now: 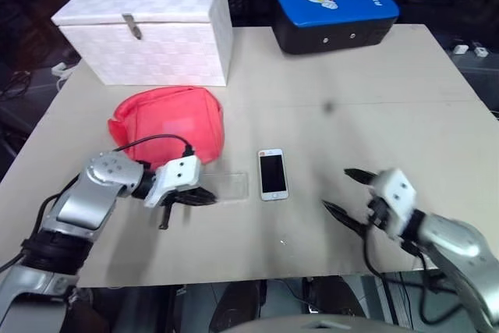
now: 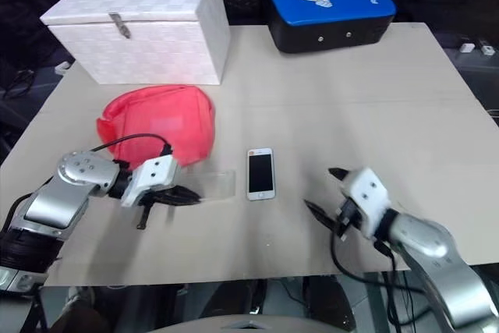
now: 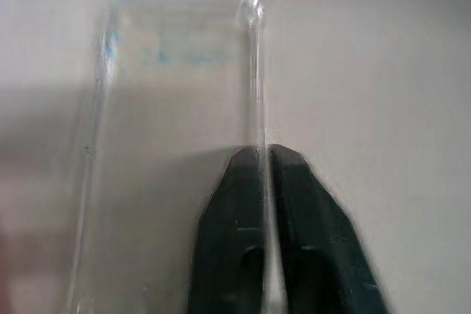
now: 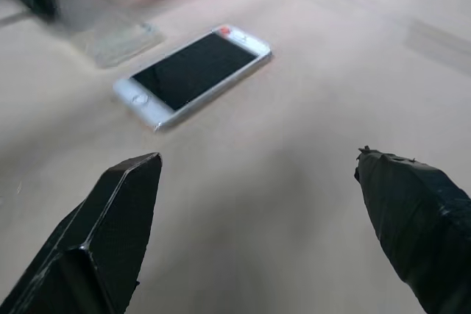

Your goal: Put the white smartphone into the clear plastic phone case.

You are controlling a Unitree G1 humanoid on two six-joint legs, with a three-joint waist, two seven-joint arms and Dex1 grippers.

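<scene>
The white smartphone [image 1: 273,174] lies flat, screen up, near the middle of the table. Just to its left lies the clear plastic phone case [image 1: 231,185], close to the red pouch. My left gripper [image 1: 210,198] reaches the case's left end from the left. In the left wrist view its two fingers [image 3: 235,204] are pinched together on the case's [image 3: 169,79] thin side wall. My right gripper [image 1: 337,188] hovers open to the right of the phone with nothing between its fingers. The right wrist view shows the phone [image 4: 193,71] ahead of the spread fingertips [image 4: 132,182], a gap apart.
A red pouch [image 1: 170,124] sits just behind the case. A white lidded box [image 1: 148,25] stands at the back left and a blue-topped black case [image 1: 334,13] at the back right. The table's front edge [image 1: 257,278] runs close under both arms.
</scene>
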